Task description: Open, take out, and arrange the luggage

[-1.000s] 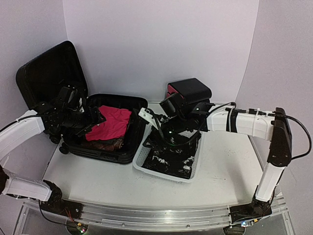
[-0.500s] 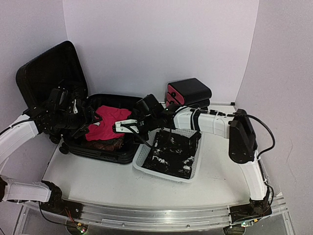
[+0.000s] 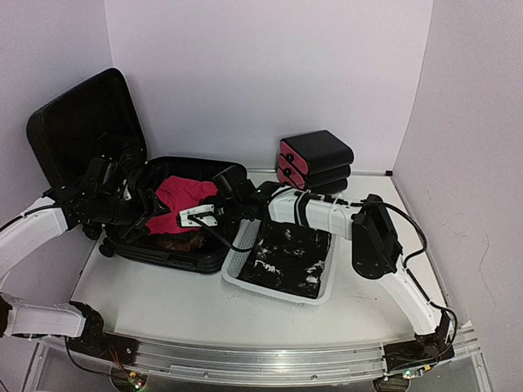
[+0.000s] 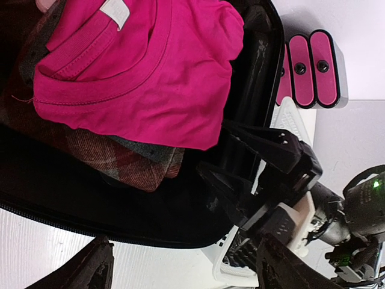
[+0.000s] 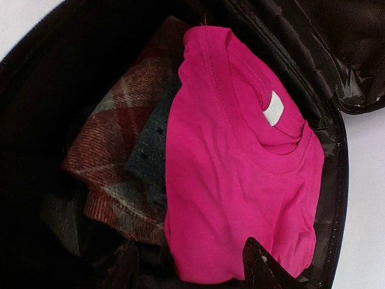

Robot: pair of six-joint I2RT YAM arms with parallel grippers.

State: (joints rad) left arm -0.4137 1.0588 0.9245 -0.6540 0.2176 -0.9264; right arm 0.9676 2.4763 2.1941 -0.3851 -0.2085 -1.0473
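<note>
- Hovering over the open luggage (image 3: 176,249) on the desk's (image 3: 163,302) left side, both sets of jaws are apart and holding nothing: left gripper (image 4: 186,262), right gripper (image 5: 192,268).
- Inside: one pink shirt (image 5: 240,180) on top of one plaid garment (image 5: 108,156).
- Nearby: three pink-fronted boxes (image 4: 307,69), and one white basket (image 3: 270,290) touching the luggage's right side.

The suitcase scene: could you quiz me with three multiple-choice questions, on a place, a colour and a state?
1. Where is the pink T-shirt? A on the black boxes; B on plaid clothes in the suitcase; C under the plaid clothes.
2. What colour are the boxes' fronts? A green; B pink; C white.
3. How is the suitcase? A zipped shut; B open, lid upright; C lid removed.
Answers: 1B, it tops the plaid pile; 2B, the fronts show pink; 3B, the lid stands to the left of the open shell.
</note>
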